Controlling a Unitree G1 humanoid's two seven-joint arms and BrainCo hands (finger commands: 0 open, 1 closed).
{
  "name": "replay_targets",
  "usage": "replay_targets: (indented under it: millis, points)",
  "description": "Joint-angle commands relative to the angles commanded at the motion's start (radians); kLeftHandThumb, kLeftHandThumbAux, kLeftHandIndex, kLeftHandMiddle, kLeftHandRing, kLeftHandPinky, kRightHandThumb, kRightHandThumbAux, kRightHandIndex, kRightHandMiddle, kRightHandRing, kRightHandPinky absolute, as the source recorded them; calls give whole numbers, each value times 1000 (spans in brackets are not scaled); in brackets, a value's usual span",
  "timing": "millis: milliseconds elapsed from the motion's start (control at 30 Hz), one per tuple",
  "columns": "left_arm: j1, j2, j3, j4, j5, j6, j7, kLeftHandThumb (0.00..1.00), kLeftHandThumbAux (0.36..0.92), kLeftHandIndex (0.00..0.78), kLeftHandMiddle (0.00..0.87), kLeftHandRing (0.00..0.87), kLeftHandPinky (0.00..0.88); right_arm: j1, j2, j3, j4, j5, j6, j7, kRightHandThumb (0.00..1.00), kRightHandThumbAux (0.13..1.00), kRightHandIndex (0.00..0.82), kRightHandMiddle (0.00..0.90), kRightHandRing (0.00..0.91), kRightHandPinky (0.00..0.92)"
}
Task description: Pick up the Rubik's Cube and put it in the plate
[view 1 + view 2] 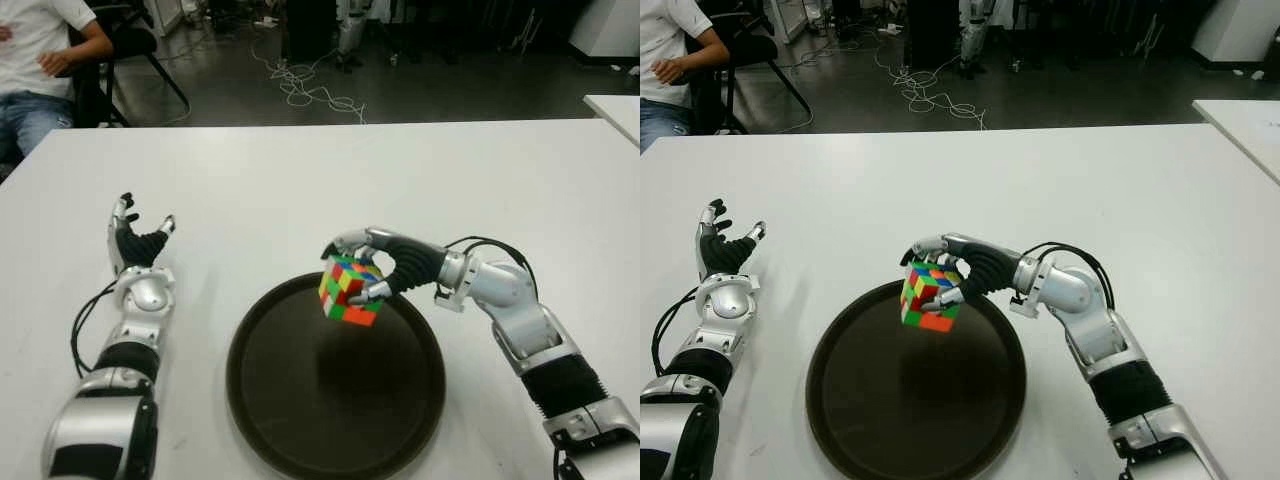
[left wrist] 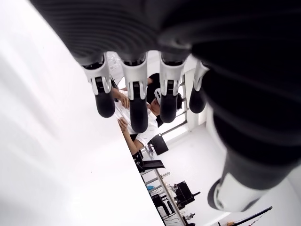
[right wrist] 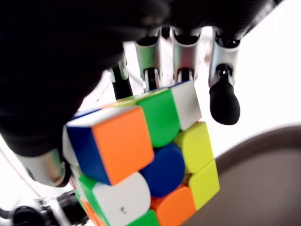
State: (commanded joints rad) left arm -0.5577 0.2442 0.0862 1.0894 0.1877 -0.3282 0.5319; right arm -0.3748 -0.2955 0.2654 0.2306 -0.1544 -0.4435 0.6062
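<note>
The right hand (image 1: 372,268) grips the cube (image 1: 349,289) over the plate's (image 1: 300,440) far edge. Next, lower it and let go. The left hand (image 1: 135,245) lies open beside the plate.

Four views: two head eyes looking down, one close camera at each wrist.

The two eye views look forward and down at the white counter (image 1: 400,170) from spots slightly apart, sharing both hands, the dark plate (image 1: 250,400), the Rubik's Cube (image 1: 349,289) and the room's floor beyond. The left wrist view sits tight against the left hand (image 2: 141,94), facing past its fingers across the counter. The right wrist view sits very near the right hand (image 3: 178,61), filled by the cube with the plate's rim beside it.
</note>
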Motion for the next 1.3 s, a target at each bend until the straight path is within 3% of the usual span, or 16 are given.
replay_targets:
  millis: [33, 133, 333, 567, 700, 800, 1033, 1233, 1300]
  points:
    - [0, 0, -1, -1, 1, 5, 0, 397, 752, 90, 145, 146, 144, 1, 1, 0, 1, -20, -10, -25, 37, 669, 428, 513, 558, 560]
    - [-1, 1, -3, -2, 4, 14, 1, 386, 747, 86, 135, 129, 128, 2, 1, 3, 9, -49, -26, -65, 12, 646, 315, 377, 402, 394]
    - [-1, 3, -9, -4, 11, 19, 8, 381, 748, 94, 151, 151, 157, 5, 16, 6, 36, -13, -25, -68, 0, 632, 202, 222, 220, 179]
    - [1, 4, -9, -7, 10, 20, 4, 357, 749, 92, 157, 163, 168, -10, 9, 17, 58, -12, -5, -47, 0, 601, 135, 142, 129, 80]
    - [2, 4, -12, -12, 14, 25, 8, 346, 750, 93, 162, 167, 167, -25, -19, 37, 52, -86, -9, -61, 0, 590, 108, 141, 114, 77]
    - [3, 4, -11, -12, 12, 21, 8, 366, 752, 95, 163, 170, 175, -22, -18, 36, 47, -97, -16, -74, 0, 586, 98, 144, 111, 93]
    - [3, 3, -4, -10, 3, 14, -2, 393, 746, 91, 154, 164, 173, -31, -9, 37, 82, -55, -66, -59, 0, 581, 88, 137, 116, 201]
    - [2, 2, -2, -4, 0, 8, -1, 413, 755, 93, 154, 160, 172, -43, -16, 45, 99, -28, -74, -19, 0, 608, 92, 144, 120, 214]
    - [1, 3, -3, -2, 2, 7, 2, 424, 755, 96, 151, 155, 163, -48, -23, 48, 96, -42, -69, -19, 0, 615, 88, 151, 137, 276]
